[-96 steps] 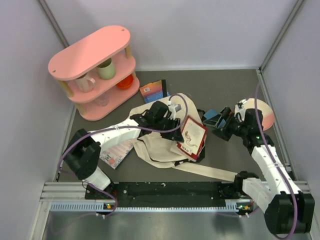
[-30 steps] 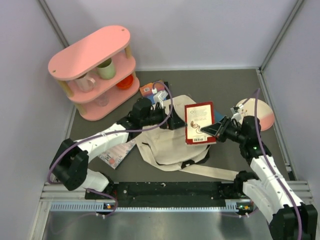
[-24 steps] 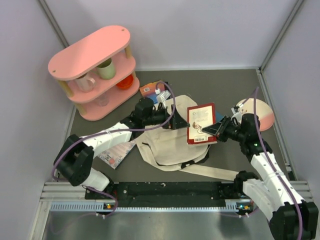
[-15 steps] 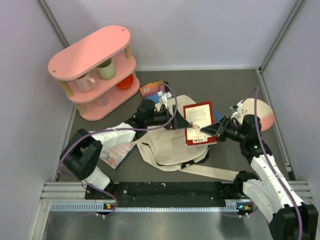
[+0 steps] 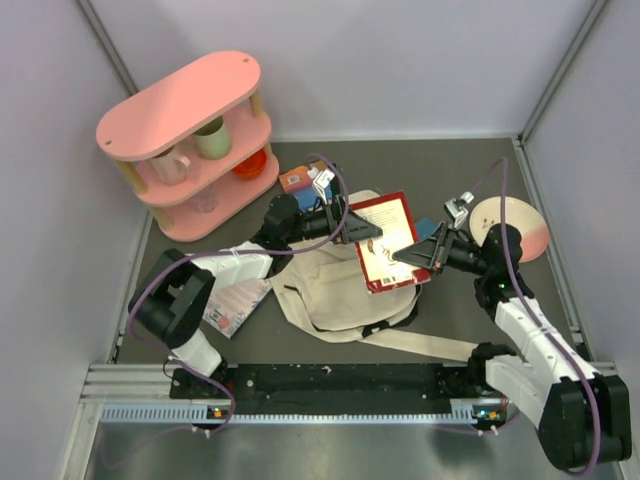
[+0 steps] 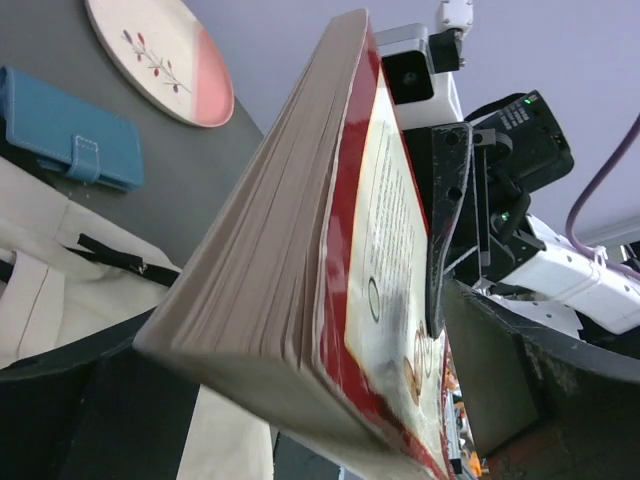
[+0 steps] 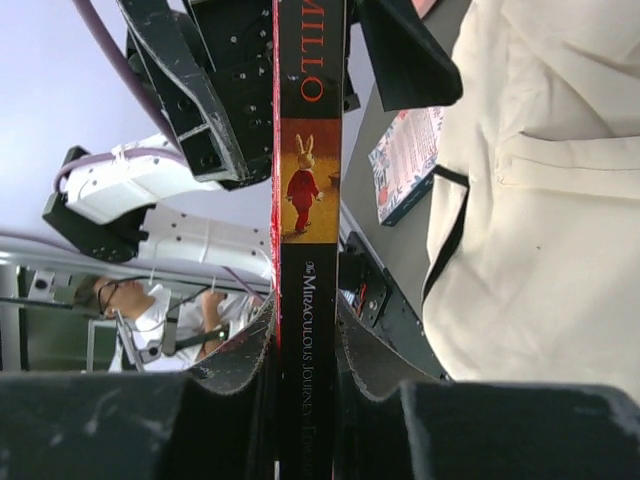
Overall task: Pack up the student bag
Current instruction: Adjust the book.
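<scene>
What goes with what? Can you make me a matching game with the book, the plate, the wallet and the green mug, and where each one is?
Things:
1. book
2. plate
3. wallet
4. green mug

Places:
A. inside the pink shelf
B. lying on the table, right beside the student bag
C. held up by the right gripper
D. flat on the table near the right wall

Pairs: 1-C, 2-D, 3-B, 4-A
</scene>
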Robot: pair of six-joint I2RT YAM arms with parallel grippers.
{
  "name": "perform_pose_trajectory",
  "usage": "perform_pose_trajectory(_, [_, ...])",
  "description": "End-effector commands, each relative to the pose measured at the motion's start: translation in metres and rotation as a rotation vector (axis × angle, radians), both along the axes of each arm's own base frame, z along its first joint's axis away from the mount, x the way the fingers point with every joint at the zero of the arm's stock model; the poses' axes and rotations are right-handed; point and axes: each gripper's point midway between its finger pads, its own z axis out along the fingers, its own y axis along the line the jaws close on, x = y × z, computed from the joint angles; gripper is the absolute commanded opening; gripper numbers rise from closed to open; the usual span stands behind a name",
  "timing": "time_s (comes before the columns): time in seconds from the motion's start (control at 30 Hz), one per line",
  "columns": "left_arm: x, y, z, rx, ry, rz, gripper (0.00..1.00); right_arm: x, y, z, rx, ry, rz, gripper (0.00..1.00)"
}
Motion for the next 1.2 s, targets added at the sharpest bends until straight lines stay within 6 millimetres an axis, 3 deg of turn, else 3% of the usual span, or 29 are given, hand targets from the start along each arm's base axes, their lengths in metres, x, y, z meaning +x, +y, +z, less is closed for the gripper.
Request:
perform_pose_trajectory(0.0, [-0.006, 0.001, 0.035, -0.110, -0.127, -0.036, 0.99, -0.012, 0.006, 0.020, 0.032, -0.131, 0.114, 0.00])
perform_pose_trajectory(0.07, [-0.007, 0.001, 0.034, -0.094, -0.136, -0.043, 0.95, -0.010, 0.006, 0.016, 0.026, -0.124, 0.113, 0.00])
perform_pose_trajectory(0.17, [-0.011, 0.002, 0.035, -0.080, -0.156, -0.060, 0.60, -0.007, 0.007, 0.014, 0.011, -0.135, 0.125, 0.00])
perform_pose_trajectory(0.2, [-0.013, 0.003, 0.034, -0.076, -0.157, -0.064, 0.37, -0.006, 0.007, 0.011, 0.003, -0.139, 0.129, 0.00])
perform_pose_trajectory(0.3, [-0.016, 0.003, 0.033, -0.068, -0.164, -0.078, 0.12, 0.000, 0.008, 0.009, -0.003, -0.141, 0.136, 0.01])
perform_pose_trajectory(0.33, [-0.017, 0.004, 0.032, -0.066, -0.164, -0.080, 0.00, 0.003, 0.008, 0.011, -0.008, -0.149, 0.133, 0.06])
perform_pose_trajectory(0.37, [-0.016, 0.005, 0.032, -0.062, -0.166, -0.073, 0.00, 0.006, 0.008, 0.003, -0.023, -0.095, 0.123, 0.12])
perform_pose_trajectory(0.4, [-0.017, 0.007, 0.034, -0.056, -0.165, -0.062, 0.00, 0.018, 0.006, 0.001, -0.053, -0.110, 0.070, 0.28])
perform_pose_trajectory(0.47, [-0.008, 0.013, 0.032, -0.034, -0.169, 0.005, 0.00, 0.025, 0.002, -0.009, -0.093, -0.043, 0.006, 0.48])
perform_pose_trajectory(0.53, [0.005, 0.025, 0.027, 0.013, -0.150, 0.117, 0.00, 0.039, -0.006, -0.017, -0.143, -0.032, -0.110, 0.76])
perform_pose_trajectory(0.6, [0.011, 0.041, 0.038, 0.026, -0.165, 0.215, 0.00, 0.043, -0.018, -0.026, -0.194, -0.011, -0.224, 0.92])
perform_pose_trajectory(0.67, [0.022, 0.058, 0.039, 0.031, -0.168, 0.339, 0.00, 0.042, -0.024, -0.030, -0.218, -0.012, -0.275, 0.98])
perform_pose_trajectory(0.7, [0.019, 0.066, 0.052, 0.006, -0.182, 0.378, 0.00, 0.039, -0.030, -0.034, -0.229, -0.005, -0.319, 0.99])
perform_pose_trajectory(0.73, [0.019, 0.073, 0.051, -0.008, -0.156, 0.415, 0.00, 0.037, -0.031, -0.035, -0.220, -0.008, -0.332, 0.99])
perform_pose_trajectory(0.87, [0.021, 0.097, 0.071, -0.144, -0.140, 0.557, 0.00, 0.022, -0.026, -0.027, -0.111, -0.034, -0.328, 0.99])
perform_pose_trajectory(1.17, [0.019, 0.099, 0.071, -0.265, -0.037, 0.568, 0.00, 0.017, 0.000, -0.005, -0.016, -0.114, -0.281, 0.99])
